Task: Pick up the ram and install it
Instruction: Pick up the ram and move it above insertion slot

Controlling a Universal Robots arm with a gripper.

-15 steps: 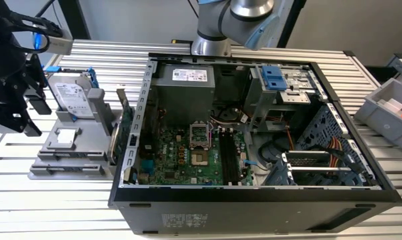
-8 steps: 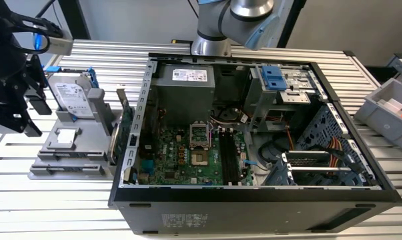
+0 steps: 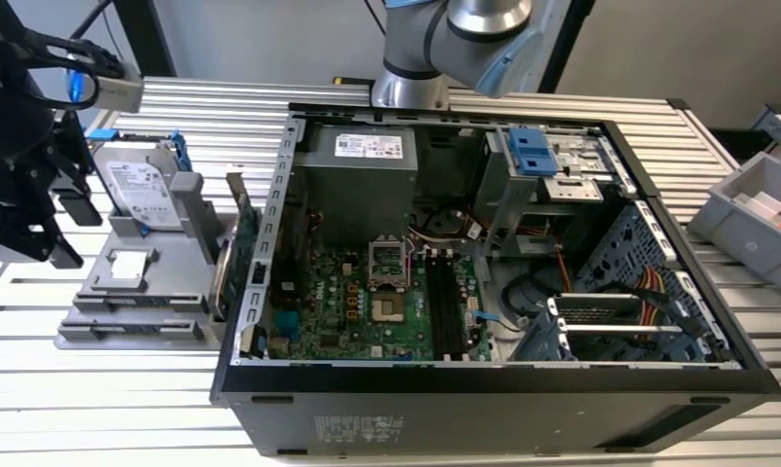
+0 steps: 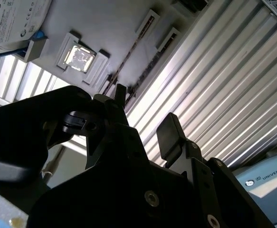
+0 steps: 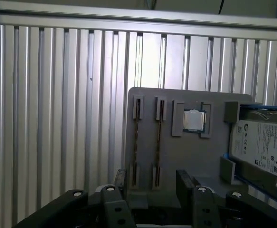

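The ram point(image 5: 136, 142) stands on edge in a slot of the grey holder point(image 5: 190, 161), a thin dark strip, with a second like stick point(image 5: 158, 142) in the slot beside it. Both strips also run across the second wrist view, the ram point(image 4: 131, 54) among them. My gripper point(image 5: 152, 183) hangs open above the near end of these slots, and nothing is between its fingers point(image 5: 120, 178). The second wrist view shows the same open gripper point(image 4: 146, 116). In the exterior view my gripper point(image 3: 68, 232) hovers at the exterior view's left, over the holder point(image 3: 144, 311).
The open computer case point(image 3: 494, 379) fills the middle, its green motherboard point(image 3: 364, 302) and dark memory slots point(image 3: 444, 306) exposed. A hard drive point(image 3: 137, 190) and a processor chip point(image 5: 194, 120) sit on the holder. A green card point(image 3: 245, 258) stands beside the case. A grey bin point(image 3: 754, 219) sits right.
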